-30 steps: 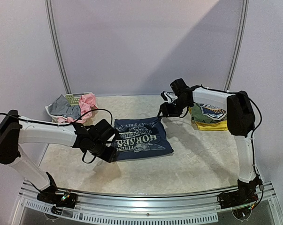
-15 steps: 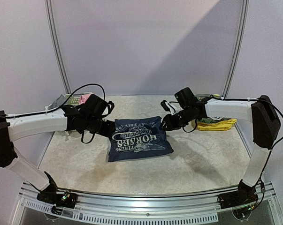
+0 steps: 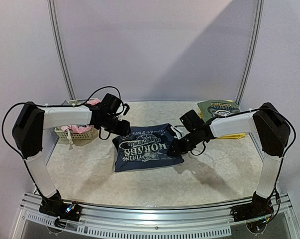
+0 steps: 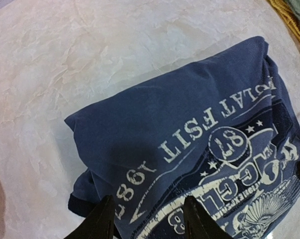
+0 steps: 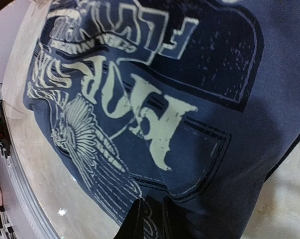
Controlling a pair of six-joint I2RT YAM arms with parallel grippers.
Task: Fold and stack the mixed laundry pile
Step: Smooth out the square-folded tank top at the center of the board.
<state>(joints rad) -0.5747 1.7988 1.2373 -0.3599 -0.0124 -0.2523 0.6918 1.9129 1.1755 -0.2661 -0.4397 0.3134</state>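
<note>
- Right gripper [image 5: 152,201] sits at the navy printed tee's [image 3: 147,148] right edge, jaws nearly together. Whether they pinch cloth, I cannot tell. Catching only the top layer would likely unfold it on lifting.
- The tee lies mid-counter [image 3: 214,174], print up, lettering upside down from the arms. Its long axis runs left-right, right end slightly farther.
- Left gripper [image 4: 149,201] is over the far-left corner, jaws released; a late close could skew the tee.

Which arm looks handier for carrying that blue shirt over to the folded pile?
Right. The right tool looks closed on the tee's right edge, nearest the folded pile. The left tool stands open at the tee's far-left corner.
</note>
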